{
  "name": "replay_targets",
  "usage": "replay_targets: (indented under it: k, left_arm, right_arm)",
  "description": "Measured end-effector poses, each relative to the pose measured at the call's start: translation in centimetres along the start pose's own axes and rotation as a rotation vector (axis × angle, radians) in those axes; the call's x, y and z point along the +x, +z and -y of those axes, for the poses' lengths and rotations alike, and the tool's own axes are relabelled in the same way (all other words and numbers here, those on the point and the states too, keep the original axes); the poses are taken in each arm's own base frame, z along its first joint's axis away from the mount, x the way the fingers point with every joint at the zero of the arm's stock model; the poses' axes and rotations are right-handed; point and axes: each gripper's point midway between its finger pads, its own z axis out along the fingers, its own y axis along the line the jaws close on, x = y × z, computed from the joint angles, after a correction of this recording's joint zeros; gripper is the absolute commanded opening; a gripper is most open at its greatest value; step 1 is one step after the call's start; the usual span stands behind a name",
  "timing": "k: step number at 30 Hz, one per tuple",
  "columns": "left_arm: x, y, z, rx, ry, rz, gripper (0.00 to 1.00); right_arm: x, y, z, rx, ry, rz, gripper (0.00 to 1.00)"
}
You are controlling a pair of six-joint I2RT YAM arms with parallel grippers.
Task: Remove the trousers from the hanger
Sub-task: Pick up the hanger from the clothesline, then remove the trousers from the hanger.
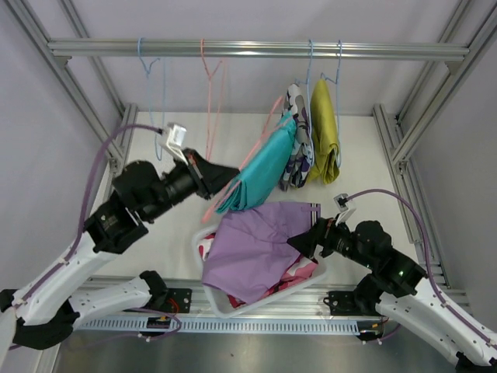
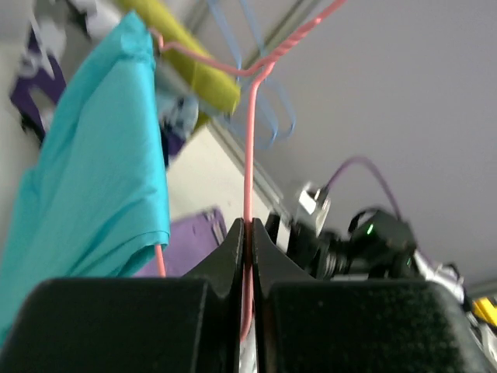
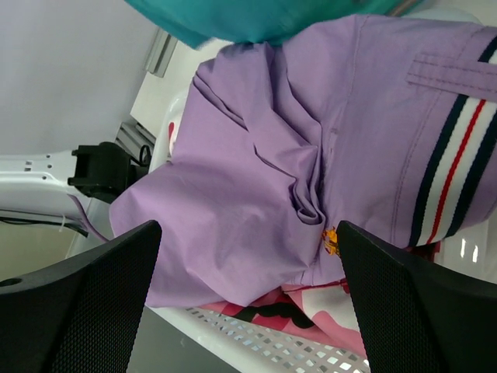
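Note:
Teal trousers [image 1: 264, 171] hang on a tilted pink hanger [image 1: 260, 140] held off the rail, below its middle. My left gripper [image 1: 227, 172] is shut on that hanger's wire [image 2: 248, 155], with the teal cloth [image 2: 101, 179] just beside the jaws. Camouflage trousers [image 1: 299, 144] and mustard trousers [image 1: 324, 128] hang on blue hangers on the rail. Lilac trousers [image 1: 256, 249] with a striped side band lie on top of red-and-white patterned ones [image 3: 326, 311] in a white basket [image 1: 233, 307]. My right gripper [image 3: 248, 225] stands open just above the lilac cloth [image 3: 256, 171], holding nothing.
An empty blue hanger [image 1: 151, 70] and an empty pink hanger [image 1: 211, 78] hang on the metal rail [image 1: 256, 49] at the left. Frame posts stand along both sides of the table. The right arm [image 2: 373, 241] shows beyond the left jaws.

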Motion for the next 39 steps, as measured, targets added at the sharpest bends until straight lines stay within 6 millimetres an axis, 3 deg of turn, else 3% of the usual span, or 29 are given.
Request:
replay_targets:
  k: [2,5,8,10,17,20,23,26,28,29,30,33,39]
  left_arm:
    - [3.7,-0.6,-1.2,0.003,-0.012,-0.063,0.01]
    - [11.3,-0.4,-4.4,-0.028,-0.035,-0.200,0.01]
    - [17.7,-0.4,-6.9,-0.087,-0.030,-0.348,0.00]
    - [20.1,-0.6,-7.3,-0.100,-0.020,-0.404,0.00]
    - [22.1,-0.1,-5.8,-0.075,-0.002,-0.428,0.01]
    - [23.0,0.1,-5.6,-0.078,0.005,-0.447,0.01]
    - [23.3,0.2,-5.5,-0.079,0.009,-0.449,0.00]
    - [23.4,0.2,-5.4,-0.082,0.007,-0.445,0.01]
    - [23.2,0.2,-5.5,-0.087,0.008,-0.438,0.01]
    - [23.2,0.1,-5.5,-0.087,0.009,-0.436,0.00]
    - [23.2,0.1,-5.6,-0.088,0.009,-0.432,0.00]
    - [23.2,-0.1,-6.0,-0.104,0.009,-0.426,0.00]
    - [23.5,-0.6,-6.0,-0.104,0.013,-0.430,0.01]
  right_arm:
    - [-0.2,0.1,-0.3,-0.012,-0.001,0.008,0.99]
    - [-0.3,0.4,-0.6,-0.029,0.000,0.011,1.00]
    - [-0.4,0.7,-1.0,-0.050,-0.002,0.006,0.99]
    - [-0.7,0.7,-1.8,-0.083,-0.009,0.016,0.99]
    - [-3.4,1.1,-4.3,-0.152,-0.026,0.097,0.99]
    - [-4.2,2.5,-4.8,-0.161,-0.025,0.110,0.97]
    - [-4.3,4.3,-4.6,-0.157,-0.022,0.103,0.85]
    - [-4.1,6.3,-4.1,-0.134,-0.018,0.078,0.82]
    - [-4.0,7.4,-3.9,-0.117,-0.020,0.059,0.66]
    - [-4.0,7.9,-3.8,-0.113,-0.022,0.055,0.54]
    - [-4.0,8.2,-3.8,-0.112,-0.025,0.056,0.30]
    - [-4.6,8.2,-5.2,-0.158,-0.026,0.076,0.02]
    - [-6.0,8.0,-6.2,-0.173,-0.020,0.121,0.00]
